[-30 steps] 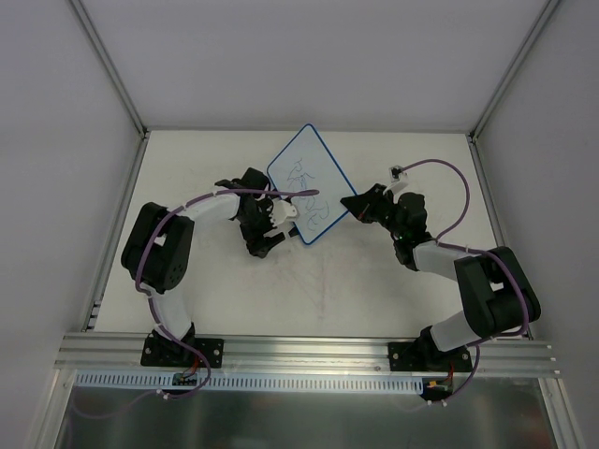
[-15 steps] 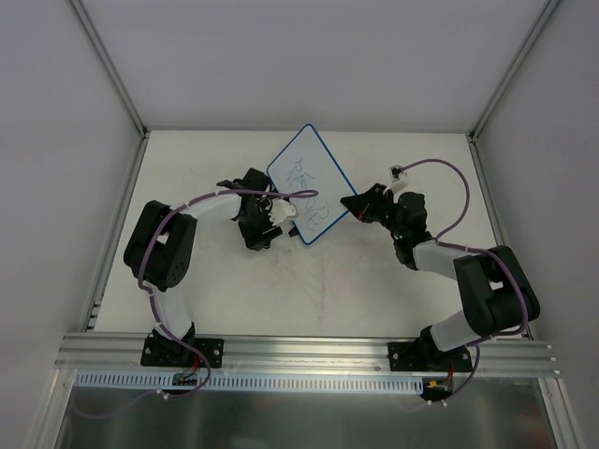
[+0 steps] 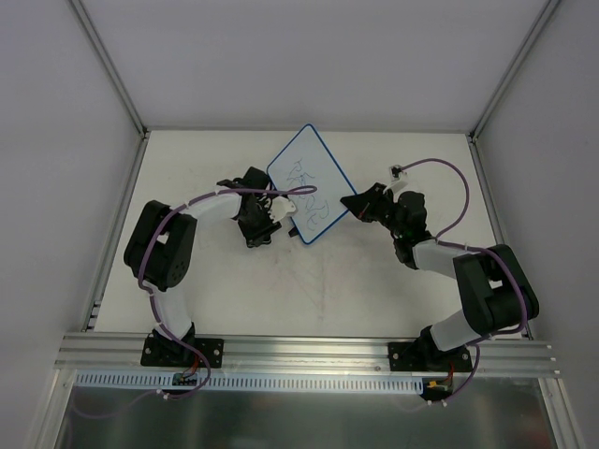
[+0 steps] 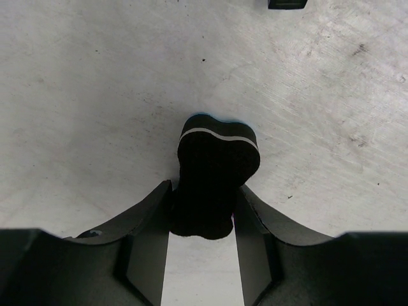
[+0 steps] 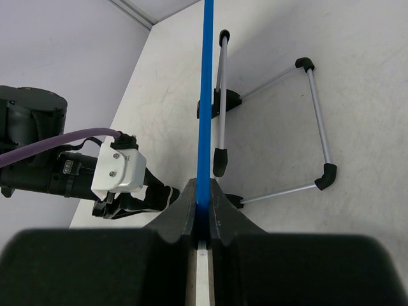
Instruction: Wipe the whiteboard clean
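Note:
The whiteboard [image 3: 307,182], white with a thin blue rim and blue scribbles, stands tilted at the back middle of the table. My right gripper [image 3: 349,204] is shut on its right rim; in the right wrist view the blue edge [image 5: 205,95] runs straight up from between the fingers [image 5: 203,191]. The board's wire stand [image 5: 313,121] with black feet rests on the table behind it. My left gripper [image 3: 264,229] is low on the table just left of the board. Both of its fingers press the sides of the black bone-shaped eraser [image 4: 215,167], which lies on the table between them [image 4: 204,189].
The table top [image 3: 309,290] is scuffed with grey marks. Metal frame posts and white walls [image 3: 84,140] bound it on three sides, with an aluminium rail [image 3: 309,351] at the near edge. The left arm's white wrist camera [image 5: 118,167] sits close to the board's face.
My left gripper's jaws have closed in from wide open onto the eraser. The right gripper and the whiteboard have stayed still.

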`<state>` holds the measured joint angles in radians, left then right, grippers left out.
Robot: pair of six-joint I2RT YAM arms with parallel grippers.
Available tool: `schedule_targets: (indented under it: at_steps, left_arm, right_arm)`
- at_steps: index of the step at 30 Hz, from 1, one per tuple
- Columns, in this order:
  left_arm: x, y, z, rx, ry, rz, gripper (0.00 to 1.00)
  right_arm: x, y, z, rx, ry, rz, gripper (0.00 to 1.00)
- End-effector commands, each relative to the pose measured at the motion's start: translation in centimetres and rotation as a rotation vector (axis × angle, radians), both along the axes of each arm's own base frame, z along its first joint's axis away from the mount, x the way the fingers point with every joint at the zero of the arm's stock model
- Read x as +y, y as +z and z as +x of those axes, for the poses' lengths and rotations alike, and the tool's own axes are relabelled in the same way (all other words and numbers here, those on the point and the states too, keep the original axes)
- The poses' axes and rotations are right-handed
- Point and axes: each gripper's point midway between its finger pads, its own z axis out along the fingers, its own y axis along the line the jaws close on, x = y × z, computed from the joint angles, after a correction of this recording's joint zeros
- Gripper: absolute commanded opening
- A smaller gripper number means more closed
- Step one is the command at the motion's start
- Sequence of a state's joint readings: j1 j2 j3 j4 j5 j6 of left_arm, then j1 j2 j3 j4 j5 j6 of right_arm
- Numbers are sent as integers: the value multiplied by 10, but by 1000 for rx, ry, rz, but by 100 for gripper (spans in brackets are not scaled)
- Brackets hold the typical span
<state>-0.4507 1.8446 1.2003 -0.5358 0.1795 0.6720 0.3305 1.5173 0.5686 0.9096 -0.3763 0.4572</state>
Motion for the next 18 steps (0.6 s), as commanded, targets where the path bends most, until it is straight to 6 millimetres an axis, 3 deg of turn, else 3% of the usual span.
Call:
schedule_targets:
  at_steps: [1,5,10,18]
  left_arm:
    - [-12,19,6,-19,12,-67,6]
    - [-14,34,11,-47,45,-97,7]
    - [-19,61,18,-94,104,-152,0]
    - [-26,106,46,-163,356,-226,0]
  right_arm:
    - [9,23,4,-97,46,10,0]
    - [9,23,5,-96,49,9,0]
    - [10,22,5,-94,50,9,0]
    - [11,20,5,-88,57,8,0]
